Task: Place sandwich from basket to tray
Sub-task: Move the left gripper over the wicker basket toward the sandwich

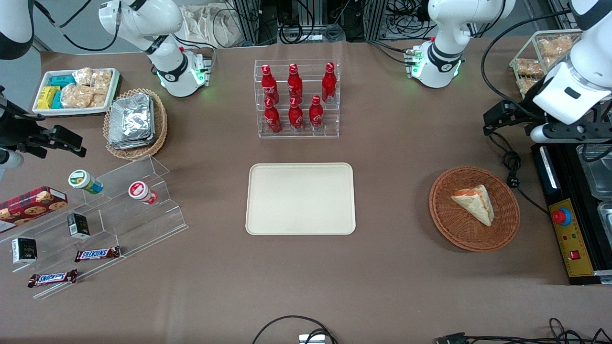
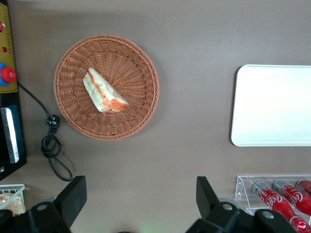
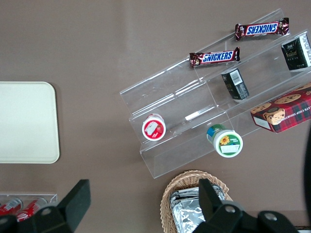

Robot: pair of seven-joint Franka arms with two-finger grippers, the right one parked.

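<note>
Sandwich (image 2: 104, 92) lying in basket (image 2: 73, 116), hand (image 2: 138, 199) raised well above it, fingers spread, holding nothing

I am looking at a robotics lab staged as a snack shop. Two white arm bases (image 1: 181, 71) are sitting bolted on a brown-covered table (image 1: 382, 157), with loose cables (image 1: 306, 28) and aluminium framing showing above its edge. Goods are sitting in shop-style displays: cola bottles (image 1: 295, 98) in a clear rack, chocolate bars (image 1: 97, 254) on acrylic steps (image 1: 119, 210). A control box with a red stop button (image 1: 561, 216) is sitting at the working arm's end.
</note>
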